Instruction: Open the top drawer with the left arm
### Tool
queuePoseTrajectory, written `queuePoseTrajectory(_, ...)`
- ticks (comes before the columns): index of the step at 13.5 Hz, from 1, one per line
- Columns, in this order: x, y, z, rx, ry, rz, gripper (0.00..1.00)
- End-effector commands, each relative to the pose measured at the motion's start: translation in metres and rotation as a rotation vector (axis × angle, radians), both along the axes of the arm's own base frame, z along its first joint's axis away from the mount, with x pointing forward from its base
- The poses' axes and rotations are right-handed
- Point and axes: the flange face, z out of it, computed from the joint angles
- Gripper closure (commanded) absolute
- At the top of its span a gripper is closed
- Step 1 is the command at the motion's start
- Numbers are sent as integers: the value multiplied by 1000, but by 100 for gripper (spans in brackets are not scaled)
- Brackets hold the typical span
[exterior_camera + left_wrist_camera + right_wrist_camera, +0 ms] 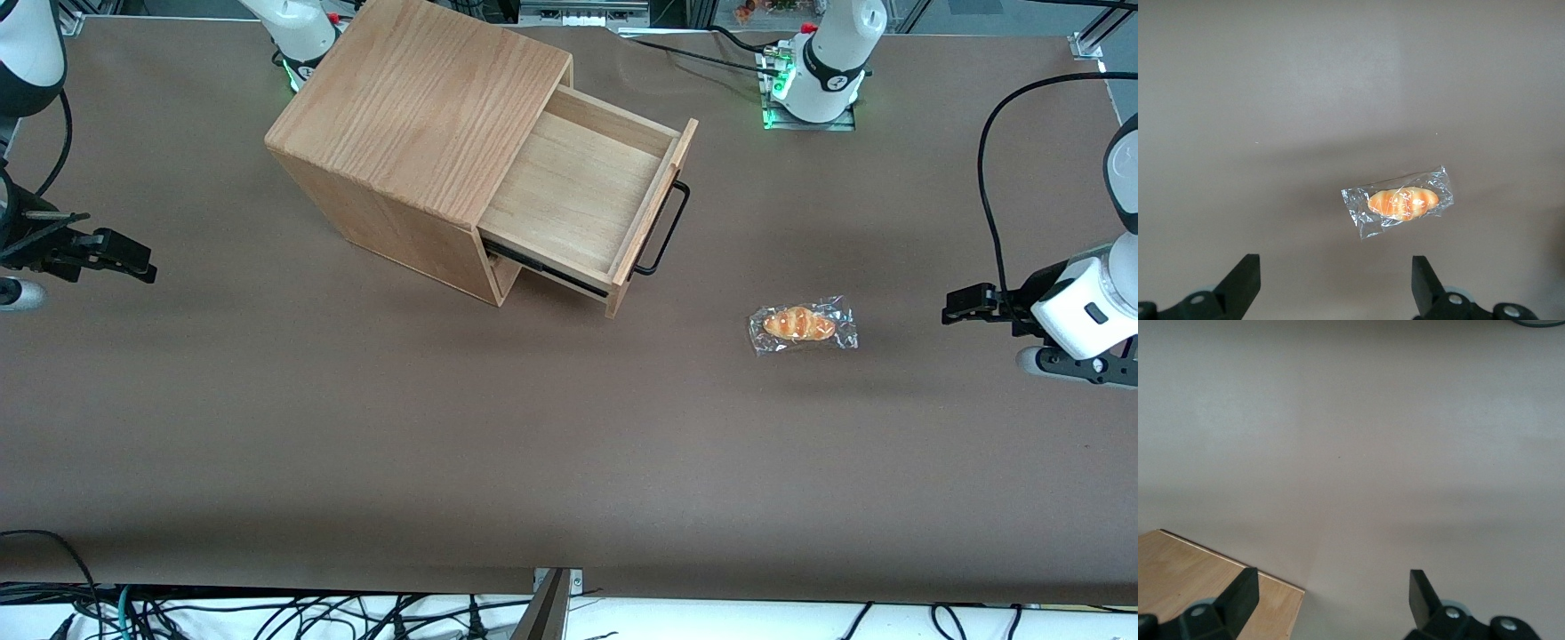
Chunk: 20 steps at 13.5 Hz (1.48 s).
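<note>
The top drawer [578, 191] stands pulled well out of the oak casing [418, 107], its light-wood tray bare inside. Its thin black bar handle [667, 231] faces the working arm's end of the table. The left arm [1089, 302] hovers at that end, far from the handle. Its gripper [958, 307] points down at the table and is open with nothing between the fingers. In the left wrist view the gripper [1335, 273] hangs above the table with the wrapped bread roll in view, its two dark fingertips [1245, 277] wide apart.
A wrapped bread roll [803, 324] [1401, 202] lies on the brown table between the drawer and the gripper. The working arm's base [822, 67] stands at the table's back edge. Cables [267, 613] hang along the edge nearest the front camera.
</note>
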Motion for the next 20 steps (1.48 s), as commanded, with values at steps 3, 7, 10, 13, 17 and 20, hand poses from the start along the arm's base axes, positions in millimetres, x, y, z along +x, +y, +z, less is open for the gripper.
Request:
queuePoseTrajectory(3,-2,6,7,20,3,-49,0)
queuePoseTrajectory(7,-2,5,8,17,0,-40,0)
queuePoseTrajectory(10,-2,8,8,19,-2,-14,0)
queuePoseTrajectory(13,-2,10,10,23,-3,58,0)
queuePoseTrajectory(17,-3,10,12,27,-4,99,0)
queuePoseTrajectory(20,-4,12,14,32,-8,111,0)
